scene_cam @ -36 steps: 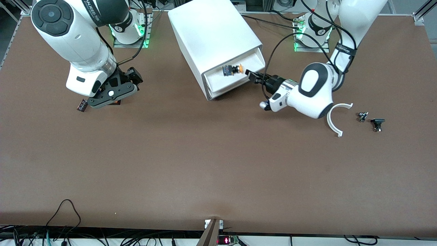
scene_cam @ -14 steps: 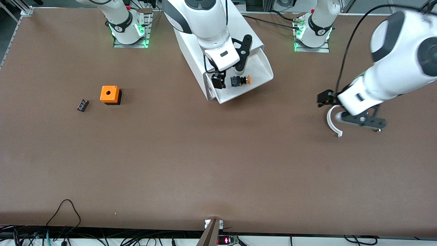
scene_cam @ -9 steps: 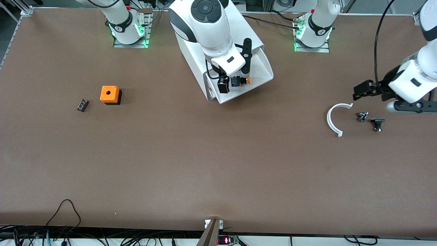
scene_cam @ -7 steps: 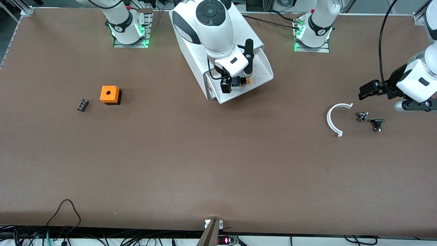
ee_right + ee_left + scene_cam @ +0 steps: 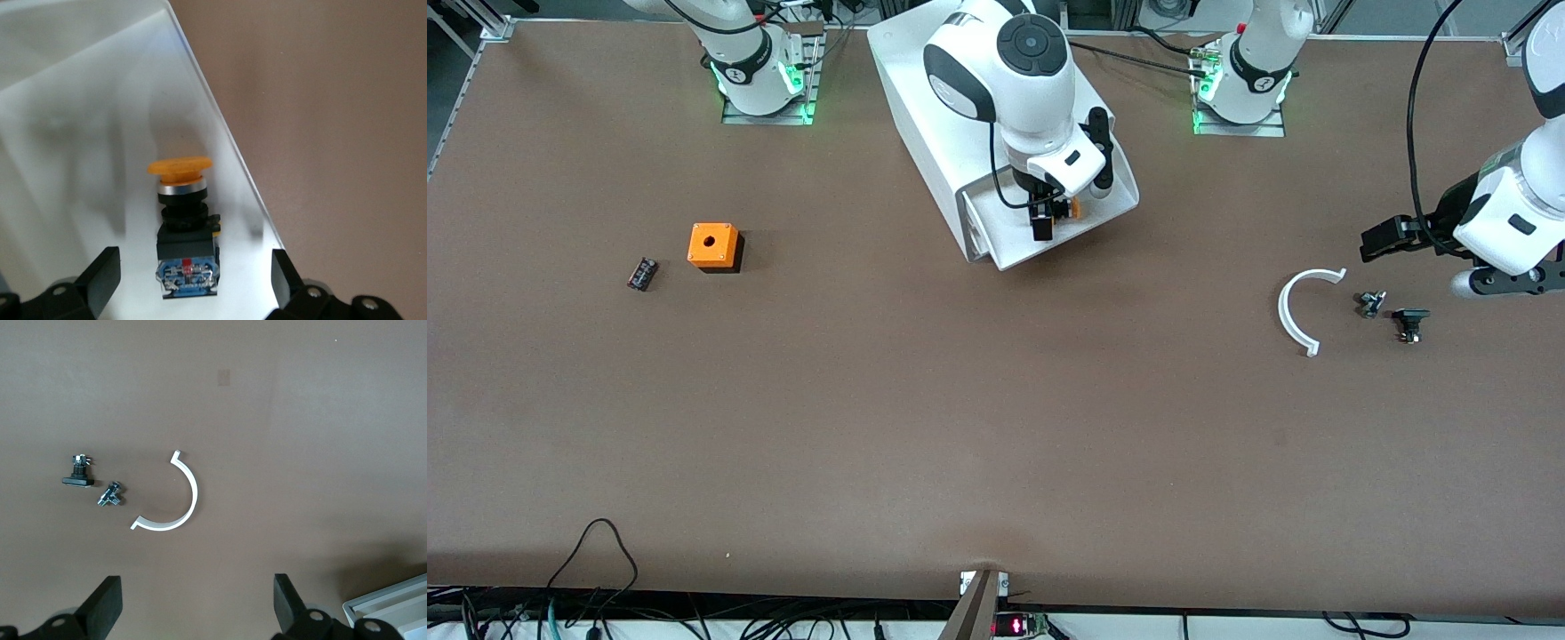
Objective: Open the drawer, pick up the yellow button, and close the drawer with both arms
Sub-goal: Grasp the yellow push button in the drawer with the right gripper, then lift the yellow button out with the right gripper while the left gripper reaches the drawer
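The right gripper (image 5: 1049,213) is hovering spread over the button (image 5: 183,223) lying in the open drawer (image 5: 1107,200), fingers straddling its length, while the left gripper (image 5: 193,613) is waiting spread, well away.

High front camera facing both arms, wrist cameras looking down close, right wrist over drawer (image 5: 80,133)

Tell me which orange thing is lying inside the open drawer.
The button, orange cap on a black body, lies in the drawer under the right claw. The orange cube sits on the table.
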Robot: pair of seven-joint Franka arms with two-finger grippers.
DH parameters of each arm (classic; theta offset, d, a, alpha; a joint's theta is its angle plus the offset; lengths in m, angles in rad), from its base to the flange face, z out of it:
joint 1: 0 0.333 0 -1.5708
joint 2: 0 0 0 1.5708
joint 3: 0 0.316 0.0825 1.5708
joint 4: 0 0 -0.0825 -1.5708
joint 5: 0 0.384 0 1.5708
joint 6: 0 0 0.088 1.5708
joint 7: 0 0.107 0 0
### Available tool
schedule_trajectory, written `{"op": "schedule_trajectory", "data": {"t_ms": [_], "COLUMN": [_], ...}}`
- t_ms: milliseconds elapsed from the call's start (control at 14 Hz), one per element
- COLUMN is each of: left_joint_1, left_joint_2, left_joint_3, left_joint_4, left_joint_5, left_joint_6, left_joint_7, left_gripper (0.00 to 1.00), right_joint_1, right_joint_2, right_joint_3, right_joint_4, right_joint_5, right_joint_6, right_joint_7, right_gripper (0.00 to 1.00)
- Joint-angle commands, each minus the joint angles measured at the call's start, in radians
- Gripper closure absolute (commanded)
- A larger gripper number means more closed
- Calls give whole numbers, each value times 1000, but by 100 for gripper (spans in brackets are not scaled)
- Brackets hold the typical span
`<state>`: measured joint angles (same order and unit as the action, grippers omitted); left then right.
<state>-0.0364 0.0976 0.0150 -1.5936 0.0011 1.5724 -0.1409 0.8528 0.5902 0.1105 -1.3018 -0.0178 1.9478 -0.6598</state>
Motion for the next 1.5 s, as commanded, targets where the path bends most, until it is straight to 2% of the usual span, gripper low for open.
{"op": "schedule_trajectory", "data": {"t_ms": [0, 214, 357, 643, 786, 1143, 1429], "left_joint_1": [12, 12, 13, 15, 20, 20, 20], "left_joint_2": [-7, -9, -9, -7, -7, -2, -1], "left_joint_3": [-1, -3, -3, -3, -3, -4, -4], "left_joint_4": [1, -2, -2, 0, 1, 4, 0], "left_joint_5": [16, 14, 14, 14, 14, 14, 16], "left_joint_6": [-14, -14, -14, -18, -18, -12, 14], "left_joint_7": [-11, -12, -11, -11, -11, -11, -11], "left_gripper": [0, 0, 0, 0, 0, 0, 0], "right_joint_1": [23, 28, 31, 32, 34, 34, 35], "right_joint_2": [29, 43, 48, 46, 40, 26, -41], "right_joint_3": [-11, -11, -12, -12, -11, -12, -14], "right_joint_4": [29, 29, 29, 29, 29, 33, 32], "right_joint_5": [-30, -33, -37, -86, -97, -100, -99], "right_joint_6": [17, 34, 34, 34, 34, 22, 14], "right_joint_7": [-12, -11, -11, -21, -20, -18, -6], "right_gripper": [0, 0, 7, 46, 56, 66, 72]}}
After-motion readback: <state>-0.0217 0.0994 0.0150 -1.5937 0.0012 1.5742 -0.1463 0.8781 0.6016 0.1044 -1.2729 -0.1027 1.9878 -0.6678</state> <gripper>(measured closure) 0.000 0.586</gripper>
